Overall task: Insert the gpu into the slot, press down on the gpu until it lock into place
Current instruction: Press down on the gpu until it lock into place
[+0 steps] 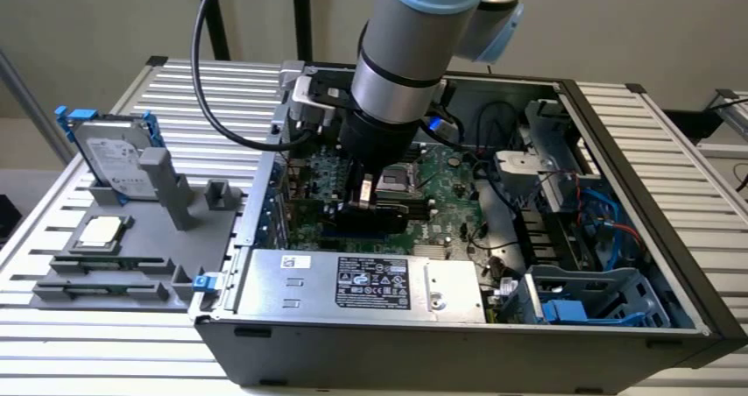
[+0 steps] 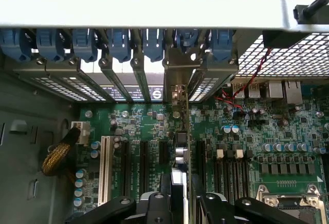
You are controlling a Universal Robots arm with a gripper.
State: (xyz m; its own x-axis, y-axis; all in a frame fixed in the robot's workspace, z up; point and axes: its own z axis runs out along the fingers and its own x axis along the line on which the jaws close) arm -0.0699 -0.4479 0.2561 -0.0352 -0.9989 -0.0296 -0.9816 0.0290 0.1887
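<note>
The gpu (image 1: 386, 214) is a small black card standing on edge over the green motherboard (image 1: 450, 181) inside the open computer case. My gripper (image 1: 368, 196) comes straight down on it, and its two fingers (image 2: 154, 208) press on either face of the card. In the wrist view the gpu (image 2: 178, 149) shows edge-on, running from my gripper (image 2: 178, 199) to its metal bracket (image 2: 177, 77), which sits in a rear opening of the case. A strip of blue, part of the card itself, peeks out along the card's lower edge. How deep the card sits I cannot tell.
A silver power-supply box (image 1: 363, 282) lies along the case's near wall. Black expansion sockets (image 2: 126, 167) and a white one (image 2: 105, 168) flank the card. Blue bracket clips (image 2: 118, 44) line the rear. A grey fixture with a hard drive (image 1: 111, 155) stands at the exterior view's left.
</note>
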